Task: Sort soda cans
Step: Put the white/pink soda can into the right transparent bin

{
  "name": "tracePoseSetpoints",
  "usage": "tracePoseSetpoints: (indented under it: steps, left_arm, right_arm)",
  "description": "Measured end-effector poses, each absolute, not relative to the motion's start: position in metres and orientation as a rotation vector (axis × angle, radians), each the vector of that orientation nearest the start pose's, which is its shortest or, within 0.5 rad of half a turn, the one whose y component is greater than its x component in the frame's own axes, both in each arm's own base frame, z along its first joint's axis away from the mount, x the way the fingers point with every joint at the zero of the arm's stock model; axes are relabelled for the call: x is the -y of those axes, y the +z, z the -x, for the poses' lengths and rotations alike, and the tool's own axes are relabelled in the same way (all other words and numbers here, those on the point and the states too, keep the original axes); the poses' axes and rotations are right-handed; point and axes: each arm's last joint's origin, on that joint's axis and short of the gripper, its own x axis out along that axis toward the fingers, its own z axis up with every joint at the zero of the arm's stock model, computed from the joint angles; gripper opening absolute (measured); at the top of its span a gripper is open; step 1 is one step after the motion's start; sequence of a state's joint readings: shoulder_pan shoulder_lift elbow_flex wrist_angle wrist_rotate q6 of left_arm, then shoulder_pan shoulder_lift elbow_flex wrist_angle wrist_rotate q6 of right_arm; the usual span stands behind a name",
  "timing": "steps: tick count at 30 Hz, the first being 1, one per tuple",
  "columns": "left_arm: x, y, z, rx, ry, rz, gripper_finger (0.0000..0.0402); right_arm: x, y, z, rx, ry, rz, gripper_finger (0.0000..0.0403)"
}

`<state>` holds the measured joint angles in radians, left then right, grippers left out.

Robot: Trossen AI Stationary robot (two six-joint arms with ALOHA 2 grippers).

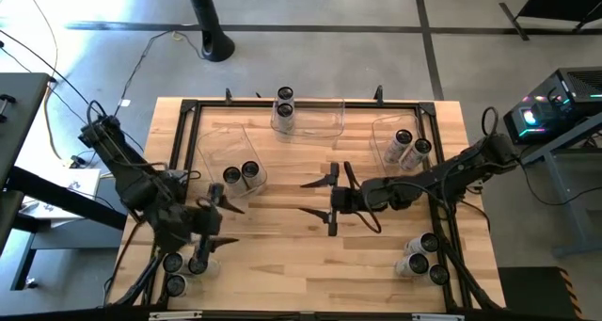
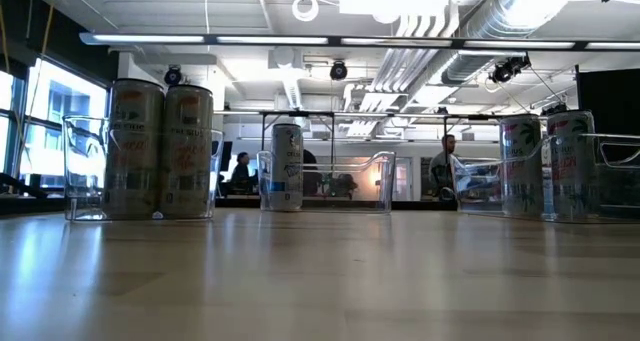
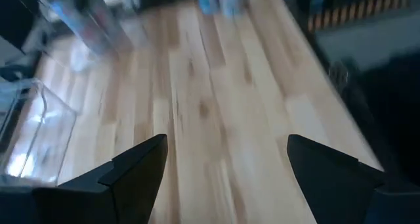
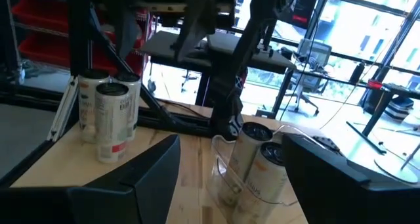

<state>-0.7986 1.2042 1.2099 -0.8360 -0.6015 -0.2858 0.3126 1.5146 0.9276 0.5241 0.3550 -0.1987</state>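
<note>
Twelve small silver-sided soda cans [image 1: 249, 170] with dark round tops: we count two in each of three clear plastic rectangular bins [image 1: 310, 119] toward the far side of the pale wooden bench [image 1: 282, 255], plus loose clusters of three at the near left corner and three at the near right corner. Left gripper [image 1: 214, 216] sits beside the near-left cluster, fingers [image 3: 125, 175] apart, holding nothing. Right gripper [image 1: 324, 197] is over mid-bench, fingers [image 4: 141, 168] apart, empty.
</note>
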Motion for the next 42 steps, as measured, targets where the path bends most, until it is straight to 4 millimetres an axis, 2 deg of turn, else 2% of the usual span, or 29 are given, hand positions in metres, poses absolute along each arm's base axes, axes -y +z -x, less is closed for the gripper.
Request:
tracePoseSetpoints:
  steps: [7, 11, 14, 19, 24, 30, 37, 42]
  left_arm:
    - [0.177, 0.334, -0.191, -0.901, -0.111, -0.282, 0.0307]
    - [0.184, 0.339, -0.197, -0.986, -0.042, -0.199, 0.0307]
    - [0.186, 0.347, -0.198, -1.039, 0.058, -0.075, 0.0307]
    - [0.179, 0.356, -0.187, -1.157, 0.256, 0.255, 0.0307]
    - [0.18, 0.354, -0.172, -1.273, 0.399, 0.436, 0.0307]
    - [0.195, 0.343, -0.165, -1.431, 0.454, 0.485, 0.0307]
    - [0.213, 0.332, -0.162, -1.511, 0.542, 0.579, 0.0307]
    - [0.225, 0.325, -0.16, -1.431, 0.584, 0.584, 0.0307]
  right_arm:
    - [-0.092, 0.274, -0.324, -0.077, -0.037, 0.31, 0.0259]
    - [-0.087, 0.273, -0.326, -0.096, -0.049, 0.355, 0.0258]
    - [-0.08, 0.271, -0.327, -0.11, -0.034, 0.377, 0.0258]
    - [-0.065, 0.265, -0.33, -0.112, 0.069, 0.409, 0.0258]
    - [-0.044, 0.265, -0.334, -0.092, 0.153, 0.401, 0.0258]
    - [-0.025, 0.265, -0.335, -0.077, 0.226, 0.396, 0.0258]
    - [-0.009, 0.265, -0.336, -0.058, 0.249, 0.413, 0.0258]
    - [-0.007, 0.265, -0.336, -0.05, 0.278, 0.403, 0.0258]
